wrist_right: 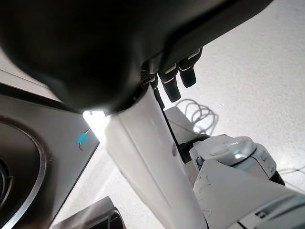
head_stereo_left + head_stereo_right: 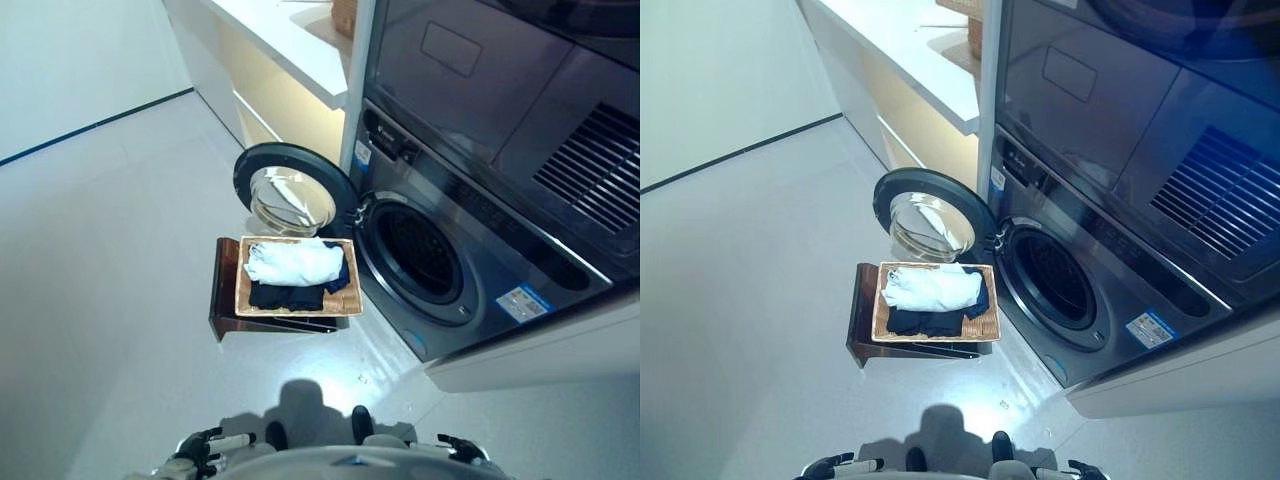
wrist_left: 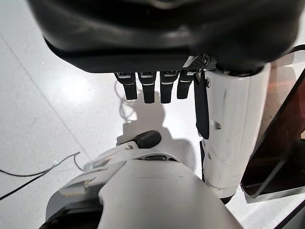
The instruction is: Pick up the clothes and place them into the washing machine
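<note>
Hands first: neither is on anything yet.

Left eye view. Your left hand (image 2: 215, 442) hangs low at the view's bottom edge, well apart from the work; the right hand (image 2: 455, 447) sits at the same height on the other side. The clothes, a white garment (image 2: 293, 263) lying over a dark garment (image 2: 288, 294), are in a shallow wicker basket (image 2: 342, 301). That basket rests on a brown stool (image 2: 226, 290), which lifts it off the floor (image 2: 110, 260) to about the level of the drum mouth, probably so the carry is short. The washing machine (image 2: 470, 250) stands just beside the stool, and its round door (image 2: 290, 190) is swung wide open behind the basket's far edge, leaving the drum opening (image 2: 420, 252) clear.

Right eye view. Same layout. The white garment sits toward the basket's far edge, the dark one toward its near edge. A white counter (image 2: 910, 50) runs behind the machine and plays no part.

Left wrist view. The left hand's fingers (image 3: 145, 88) hang straight and relaxed, pointing down, with nothing between them.

Right wrist view. The right hand's fingers (image 1: 174, 78) are likewise loose and empty; part of the machine's dark front shows beside the arm.

Judgement: the task has not started. You need to reach the basket before closing on a garment, and the white garment on top looks like the natural first grasp.
</note>
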Controlling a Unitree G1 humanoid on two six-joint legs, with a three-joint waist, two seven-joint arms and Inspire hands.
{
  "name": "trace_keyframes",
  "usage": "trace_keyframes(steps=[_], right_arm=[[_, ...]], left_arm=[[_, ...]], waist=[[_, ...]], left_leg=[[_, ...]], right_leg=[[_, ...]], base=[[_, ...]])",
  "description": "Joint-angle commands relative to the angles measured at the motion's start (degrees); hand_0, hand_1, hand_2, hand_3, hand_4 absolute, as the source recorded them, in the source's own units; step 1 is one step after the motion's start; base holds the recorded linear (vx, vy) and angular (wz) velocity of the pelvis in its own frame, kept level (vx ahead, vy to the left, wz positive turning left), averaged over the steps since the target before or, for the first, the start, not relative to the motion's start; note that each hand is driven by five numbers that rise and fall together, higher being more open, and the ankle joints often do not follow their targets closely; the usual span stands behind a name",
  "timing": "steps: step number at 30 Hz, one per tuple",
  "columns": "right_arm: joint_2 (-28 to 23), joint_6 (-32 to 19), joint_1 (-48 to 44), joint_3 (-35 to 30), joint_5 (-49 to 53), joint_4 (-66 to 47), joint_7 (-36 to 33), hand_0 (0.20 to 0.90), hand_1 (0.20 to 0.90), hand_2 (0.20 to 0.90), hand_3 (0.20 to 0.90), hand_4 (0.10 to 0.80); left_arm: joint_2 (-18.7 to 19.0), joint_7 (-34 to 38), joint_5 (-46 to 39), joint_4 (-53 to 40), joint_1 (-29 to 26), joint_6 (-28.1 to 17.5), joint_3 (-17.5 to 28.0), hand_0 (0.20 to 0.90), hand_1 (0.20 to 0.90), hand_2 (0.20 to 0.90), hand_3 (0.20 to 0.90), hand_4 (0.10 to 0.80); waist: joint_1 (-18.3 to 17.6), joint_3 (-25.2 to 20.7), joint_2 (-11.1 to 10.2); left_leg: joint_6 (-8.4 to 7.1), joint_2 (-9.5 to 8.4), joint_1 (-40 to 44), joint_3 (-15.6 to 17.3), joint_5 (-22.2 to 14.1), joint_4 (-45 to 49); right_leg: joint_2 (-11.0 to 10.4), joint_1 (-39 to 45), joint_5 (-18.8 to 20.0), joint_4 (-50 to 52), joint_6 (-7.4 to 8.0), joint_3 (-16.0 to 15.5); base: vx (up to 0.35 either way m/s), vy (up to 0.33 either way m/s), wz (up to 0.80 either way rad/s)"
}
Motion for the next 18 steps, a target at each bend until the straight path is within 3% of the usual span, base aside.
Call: trace_keyframes(steps=[1, 5, 13, 14, 15, 16, 18], right_arm=[[-1.4, 0.2, -1.4, 0.2, -1.3, 3.7, -0.5, 0.900, 0.900, 0.900, 0.900, 0.800], [-1.6, 0.4, 0.2, -2.8, 1.6, 5.1, -0.3, 0.900, 0.900, 0.900, 0.900, 0.800], [0.2, 0.4, 0.5, -3.7, 4.8, 5.4, 0.0, 0.900, 0.900, 0.900, 0.900, 0.800], [0.6, 0.4, 0.6, -3.6, 5.2, 5.3, 0.0, 0.900, 0.900, 0.900, 0.900, 0.800], [0.6, 0.4, 0.6, -3.6, 5.2, 5.3, 0.0, 0.900, 0.900, 0.900, 0.900, 0.800], [0.9, 0.3, 0.2, -3.3, 5.3, 4.9, -0.1, 0.900, 0.900, 0.900, 0.900, 0.800], [0.8, 0.3, 0.1, -3.3, 5.5, 4.7, -0.1, 0.900, 0.900, 0.900, 0.900, 0.800]], left_arm=[[-0.5, 1.5, -1.7, 2.4, -2.5, -0.7, 1.7, 0.900, 0.900, 0.900, 0.900, 0.800], [0.4, 1.2, -7.3, 2.4, -2.9, -1.0, 6.3, 0.900, 0.900, 0.900, 0.900, 0.800], [0.5, 1.0, -8.3, 1.9, -3.7, -0.8, 6.0, 0.900, 0.900, 0.900, 0.900, 0.800], [0.4, 0.8, -9.0, 1.9, -3.6, -0.7, 6.1, 0.900, 0.900, 0.900, 0.900, 0.800], [0.4, 0.8, -9.0, 1.9, -3.6, -0.7, 6.1, 0.900, 0.900, 0.900, 0.900, 0.800], [0.2, 0.6, -9.5, 2.0, -3.6, -0.7, 6.0, 0.900, 0.900, 0.900, 0.900, 0.800], [0.1, 0.6, -9.7, 2.0, -3.6, -0.6, 5.8, 0.900, 0.900, 0.900, 0.900, 0.800]], waist=[[-0.3, -1.5, 0.7], [-0.9, -3.2, 0.9], [-1.8, -4.4, 0.3], [-1.8, -4.5, -0.9], [-1.8, -4.5, -0.9], [-1.3, -3.7, -2.7], [-1.2, -3.2, -3.5]], left_leg=[[-2.16, -3.50, 1.5, -1.9, -2.8, -0.5], [-2.61, -2.63, 4.1, -1.8, -3.5, -0.5], [-3.57, -0.32, 6.7, -1.1, -1.8, -0.4], [-3.94, 0.82, 5.2, -1.0, -2.5, 4.2], [-3.94, 0.82, 5.1, -1.0, -2.5, 4.3], [-3.78, 2.19, 1.4, -1.8, -1.9, 13.0], [-3.55, 2.56, -1.7, -2.8, -1.0, 18.0]], right_leg=[[2.1, -0.4, 0.4, 2.3, -0.37, -1.1], [3.3, 2.1, -1.3, 2.5, -1.14, -1.2], [5.8, 3.8, -3.9, 3.9, -2.88, -0.5], [6.0, 4.0, -4.4, 4.5, -3.61, -0.2], [6.0, 3.9, -4.4, 4.5, -3.61, -0.2], [6.1, 4.5, -4.4, 4.9, -4.54, 0.3], [5.9, 4.6, -4.2, 5.2, -4.86, 0.2]], base=[[0.116, -0.095, -0.15], [0.075, -0.089, -0.06], [0.052, -0.151, -0.02], [0.018, -0.125, -0.02], [0.021, -0.301, -0.06], [0.000, -0.178, -0.13], [-0.037, -0.193, -0.33]])
